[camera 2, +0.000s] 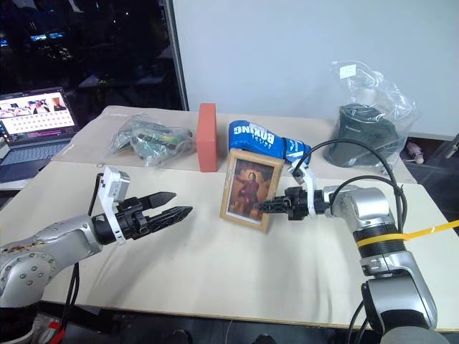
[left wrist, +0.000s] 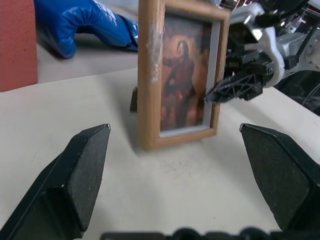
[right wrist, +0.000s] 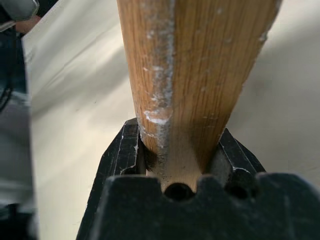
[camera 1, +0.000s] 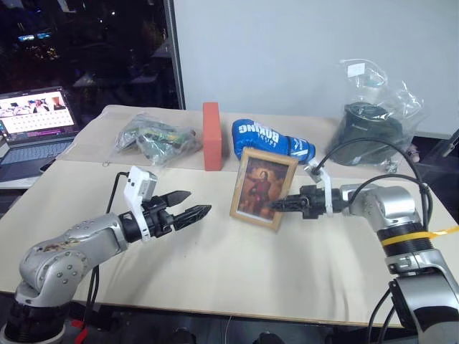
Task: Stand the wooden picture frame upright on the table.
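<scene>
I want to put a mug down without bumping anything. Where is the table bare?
Bare: the table's near-middle strip, in front of the wooden picture frame and both hands. Crowded: the far edge, with a bagged bundle, red block, boxing glove and bagged dark object.

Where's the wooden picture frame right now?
In the head views the wooden picture frame stands upright mid-table, just in front of the blue boxing glove, right of the red-orange block. The right end effector grips its right edge.

White wall (camera 1: 301,50) behind; dark window (camera 1: 86,43) at left; laptop (camera 1: 32,125) lit.
</scene>
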Controlling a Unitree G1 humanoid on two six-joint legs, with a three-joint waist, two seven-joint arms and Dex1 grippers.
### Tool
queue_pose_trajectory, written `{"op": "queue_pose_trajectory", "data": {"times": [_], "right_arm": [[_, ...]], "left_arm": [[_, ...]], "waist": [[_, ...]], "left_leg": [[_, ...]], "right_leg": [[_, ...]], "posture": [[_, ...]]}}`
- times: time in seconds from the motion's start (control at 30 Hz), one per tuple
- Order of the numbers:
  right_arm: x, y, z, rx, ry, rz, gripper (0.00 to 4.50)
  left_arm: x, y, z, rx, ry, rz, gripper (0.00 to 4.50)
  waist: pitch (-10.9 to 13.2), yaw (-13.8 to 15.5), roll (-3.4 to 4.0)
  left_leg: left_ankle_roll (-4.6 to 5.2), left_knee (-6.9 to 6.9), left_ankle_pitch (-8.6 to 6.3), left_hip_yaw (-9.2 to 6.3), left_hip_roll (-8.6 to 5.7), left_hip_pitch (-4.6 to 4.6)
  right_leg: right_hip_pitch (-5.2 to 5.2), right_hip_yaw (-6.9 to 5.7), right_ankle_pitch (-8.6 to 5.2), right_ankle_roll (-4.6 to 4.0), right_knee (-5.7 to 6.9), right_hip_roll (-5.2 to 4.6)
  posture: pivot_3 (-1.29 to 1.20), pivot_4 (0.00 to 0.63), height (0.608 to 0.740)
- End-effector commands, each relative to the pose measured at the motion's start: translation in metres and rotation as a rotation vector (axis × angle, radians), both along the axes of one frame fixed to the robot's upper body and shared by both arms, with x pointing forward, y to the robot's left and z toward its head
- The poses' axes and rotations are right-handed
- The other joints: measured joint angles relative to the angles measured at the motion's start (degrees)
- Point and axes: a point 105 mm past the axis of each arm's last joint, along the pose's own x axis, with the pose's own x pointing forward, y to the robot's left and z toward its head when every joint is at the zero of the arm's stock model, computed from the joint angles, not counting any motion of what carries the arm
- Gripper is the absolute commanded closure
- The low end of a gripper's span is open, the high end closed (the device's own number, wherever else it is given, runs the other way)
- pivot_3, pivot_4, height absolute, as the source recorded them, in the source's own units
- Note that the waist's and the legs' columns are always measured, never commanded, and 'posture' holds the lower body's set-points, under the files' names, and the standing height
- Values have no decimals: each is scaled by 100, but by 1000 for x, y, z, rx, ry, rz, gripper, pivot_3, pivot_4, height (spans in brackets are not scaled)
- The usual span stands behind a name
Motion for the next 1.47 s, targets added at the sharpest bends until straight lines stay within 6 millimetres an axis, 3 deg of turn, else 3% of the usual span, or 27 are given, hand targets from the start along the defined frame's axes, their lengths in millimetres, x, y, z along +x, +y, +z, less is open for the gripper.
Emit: {"op": "queue_pose_trajectory", "data": {"times": [0.03, 0.37, 0.43, 0.67, 0.8, 0.97, 1.03, 1.3, 1.47], "right_arm": [[-9, 0, -11, -13, 41, 38, 3232], [-17, -1, -19, -17, -12, 38, 3232], [-21, -2, -16, -1, -18, 45, 2227], [-27, -18, -3, 49, -18, 2, 25], [-36, -47, 7, 84, -19, -80, 25], [-52, -89, 4, 49, -59, -171, 25], [-53, -101, 2, -11, -169, -203, 25], [-48, -112, 8, -147, -623, -376, 25], [-53, -109, 4, -132, -656, -470, 25]], "left_arm": [[-5, -3, 10, -21, -56, -27, 0], [-3, -4, 2, 18, -54, -34, 0], [0, -4, 2, 27, -57, -36, 0], [6, 4, -1, 71, -86, -22, 0], [16, 16, -7, 102, -122, 39, 0], [26, 26, -23, 177, -160, 128, 0], [27, 31, -30, 169, -134, 145, 0], [39, 44, -39, 167, -172, 279, 0], [38, 38, -50, 148, -100, 229, 0]], "waist": [[0, -1, 0], [0, -2, 0], [0, 1, 0], [1, -12, 0], [1, 12, 0], [1, 34, 0], [1, 21, -1], [1, -131, -1], [1, -127, -1]], "left_leg": [[0, 0, 0, 0, 0, 1], [0, 0, 0, 0, 0, 5], [0, 0, 0, 0, 0, 5], [0, 0, 0, -1, 0, 4], [0, -2, 0, 0, 0, 4], [1, -7, -1, 0, 0, 3], [1, -9, -1, 0, 0, 3], [-1, -11, 2, -2, 0, 12], [-1, -10, 2, -3, 0, 11]], "right_leg": [[1, 0, -2, 3, 1, 0], [4, -1, -11, 19, 0, 0], [4, -1, -11, 20, -1, 0], [0, -1, -11, 20, 1, 0], [2, -1, -12, 21, -3, 0], [8, -1, -13, 23, -18, 0], [8, -1, -13, 23, -19, 0], [13, -1, -10, 34, -14, 0], [17, -1, -10, 34, -16, 0]], "posture": [[0, 150, 665], [0, 150, 665], [0, 150, 665], [0, 150, 665], [0, 150, 665], [0, 150, 665], [0, 150, 665], [0, 150, 665], [0, 150, 665]]}}
